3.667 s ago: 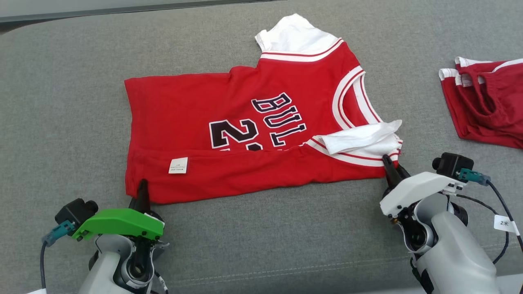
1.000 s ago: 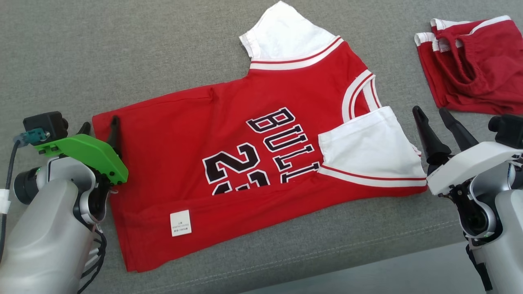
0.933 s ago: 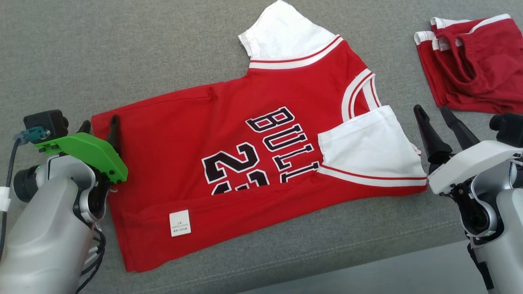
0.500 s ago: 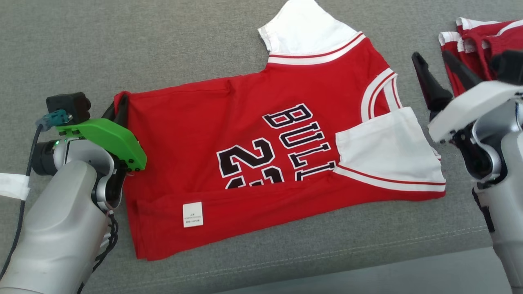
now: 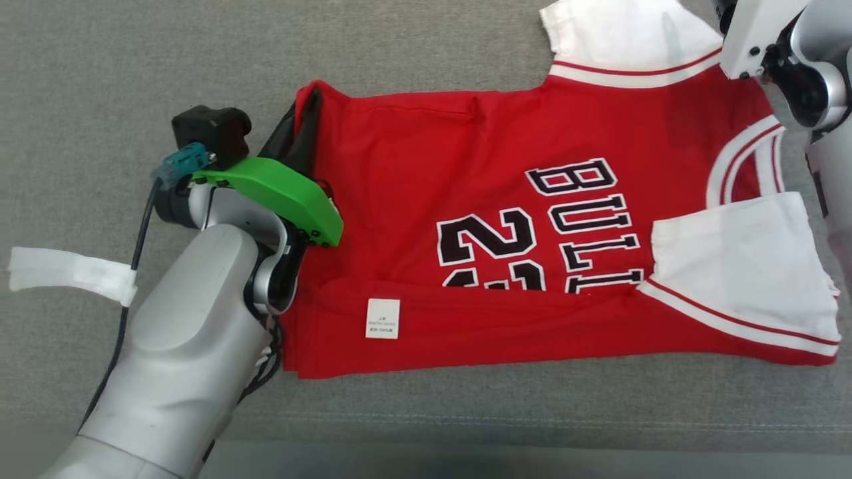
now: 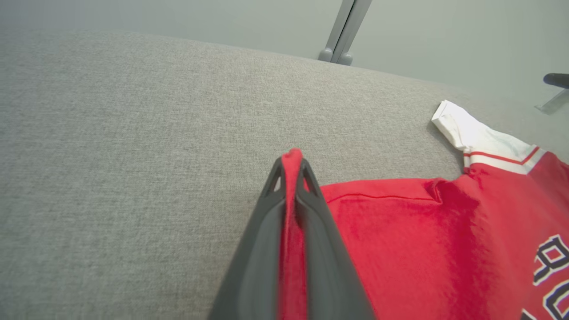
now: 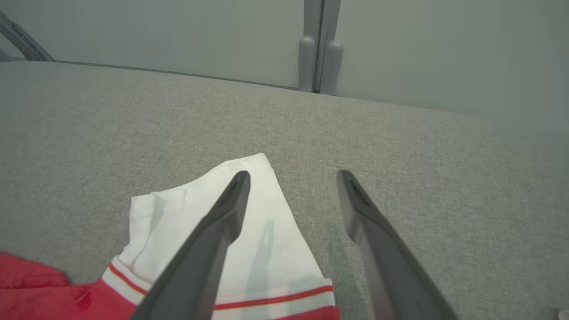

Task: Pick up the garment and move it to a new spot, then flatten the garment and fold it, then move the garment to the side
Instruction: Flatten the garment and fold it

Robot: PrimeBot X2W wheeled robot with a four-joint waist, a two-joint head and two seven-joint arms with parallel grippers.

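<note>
The garment (image 5: 506,199), a red jersey with white sleeves and black lettering, lies flat on the grey cushion (image 5: 133,80). Its near side is folded over, showing a white label (image 5: 383,318). My left gripper (image 5: 307,100) is shut on the jersey's far hem corner. In the left wrist view red cloth (image 6: 291,213) runs pinched between the fingertips of the left gripper (image 6: 291,162). My right gripper (image 7: 293,175) stands open just over the far white sleeve (image 7: 209,231), one finger above the sleeve, the other above bare cushion. The right wrist housing (image 5: 752,30) sits at the head view's top right.
The cushion's front edge (image 5: 466,442) runs along the bottom of the head view. A white tape strip (image 5: 66,273) hangs on the left arm's cable. Beyond the cushion's far edge stand a pale wall and a grey post (image 7: 318,49).
My left gripper has shut on the hem corner. The right gripper has moved from the near sleeve up to the far sleeve, still open. The head camera has shifted, and the red shorts have left the picture.
</note>
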